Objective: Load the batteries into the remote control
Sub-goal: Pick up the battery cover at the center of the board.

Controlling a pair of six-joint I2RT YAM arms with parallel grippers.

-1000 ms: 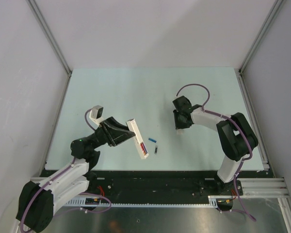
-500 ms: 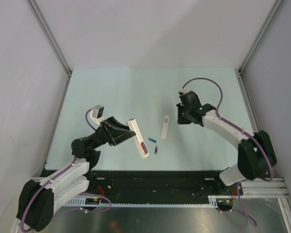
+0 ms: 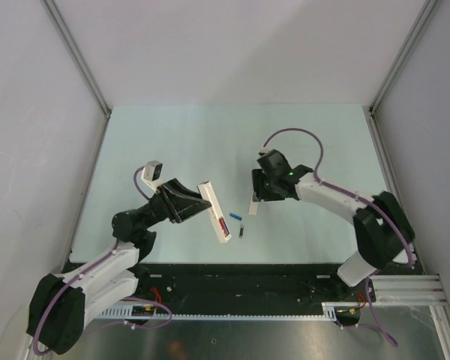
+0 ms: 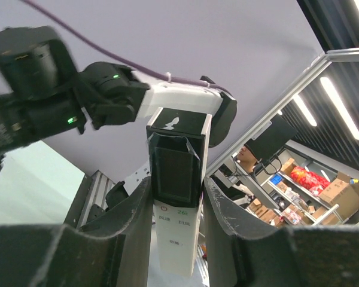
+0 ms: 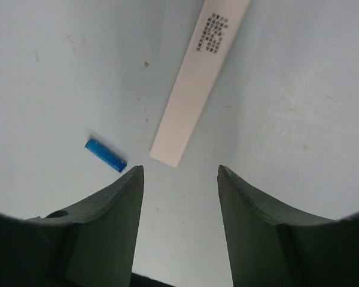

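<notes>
My left gripper (image 3: 201, 208) is shut on the remote control (image 3: 214, 214), a white bar held tilted above the table. Something red and blue (image 3: 223, 225) shows in its open back. In the left wrist view the remote (image 4: 178, 203) stands between the fingers, dark screen up. A blue battery (image 3: 236, 217) and a black battery (image 3: 241, 232) lie on the table beside it. My right gripper (image 3: 259, 196) is open and empty, over a flat white strip (image 3: 253, 208). In the right wrist view the strip (image 5: 200, 78) and the blue battery (image 5: 106, 155) lie just ahead of the fingertips.
The pale green table (image 3: 172, 142) is walled by grey panels with metal posts. A black rail (image 3: 232, 274) runs along the near edge by the arm bases.
My right gripper rose away to the right, baring the white strip on the table, then came back left over the strip's far end. The left arm and remote hardly moved.
</notes>
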